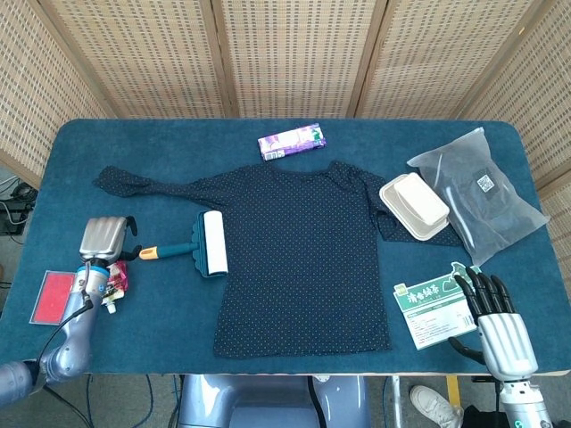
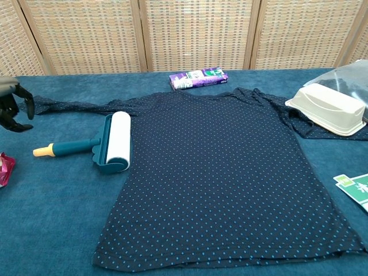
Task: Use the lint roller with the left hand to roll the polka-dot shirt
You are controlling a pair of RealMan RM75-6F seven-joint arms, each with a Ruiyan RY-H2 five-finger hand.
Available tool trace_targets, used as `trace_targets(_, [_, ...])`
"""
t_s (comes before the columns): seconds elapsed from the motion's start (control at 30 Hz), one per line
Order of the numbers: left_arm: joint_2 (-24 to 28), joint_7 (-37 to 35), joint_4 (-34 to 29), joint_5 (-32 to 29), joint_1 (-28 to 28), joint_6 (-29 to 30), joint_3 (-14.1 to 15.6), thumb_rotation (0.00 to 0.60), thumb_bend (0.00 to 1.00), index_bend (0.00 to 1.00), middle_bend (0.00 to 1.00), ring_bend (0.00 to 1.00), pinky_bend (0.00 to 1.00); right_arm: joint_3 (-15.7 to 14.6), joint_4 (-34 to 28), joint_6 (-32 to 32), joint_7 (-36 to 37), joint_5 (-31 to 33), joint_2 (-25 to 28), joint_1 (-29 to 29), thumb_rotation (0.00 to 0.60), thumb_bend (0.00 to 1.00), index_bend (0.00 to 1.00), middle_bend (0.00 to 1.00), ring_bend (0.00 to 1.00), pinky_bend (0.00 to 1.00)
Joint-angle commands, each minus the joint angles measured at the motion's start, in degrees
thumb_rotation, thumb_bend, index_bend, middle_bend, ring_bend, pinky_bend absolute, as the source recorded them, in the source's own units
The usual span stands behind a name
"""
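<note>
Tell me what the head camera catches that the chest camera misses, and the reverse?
Only the head view shows the right hand, the whole bag and the red card. The chest view adds nothing of its own. Both show the left hand, roller, shirt, purple box and white box.
</note>
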Motion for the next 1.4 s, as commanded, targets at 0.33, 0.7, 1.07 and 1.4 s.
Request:
trace_targets(0.33, [-5.87,3.18,5.95,-6.34,-5.83,-2.77,2.23,0.6,0.31,0.39,0.86,0.7,0.69,0.14,0.63,-0.44,0.46,0.51,-0.32,0.24,0.6,0.11,0.0,0.0,0.0,0.0])
trace_targets(0.7, [-7.57,3.28,7.16,-7.78,-7.63,-2.92,4.12,0.6,0.31,0.4,0.86,0.7,0.69,-0.04,0.56,-0.07,0.54,-0.06,-0.42,0.24,0.6,0.11,0.0,0.0,0.0,0.0])
trace_targets(1.07, [-10.13,3.41,8.57,-8.8,-9.35,-2.74,5.56,0.6,0.33,0.44,0.86,0.7,0.69,-0.06,0.42,0.1,0.93,-0.1,-0.22,0.24,0.6,0.11,0.0,0.0,0.0,0.0])
trace_targets(1.4, [-12.15,5.43,10.87,-10.37,-10.47,-1.89,7.4,0.6,0.64,0.58,0.86,0.7,0.69,-0.13,0.23,0.67,1.28,-0.57,0.05,0.12,0.6,0.11,0.0,0.0,0.0,0.0])
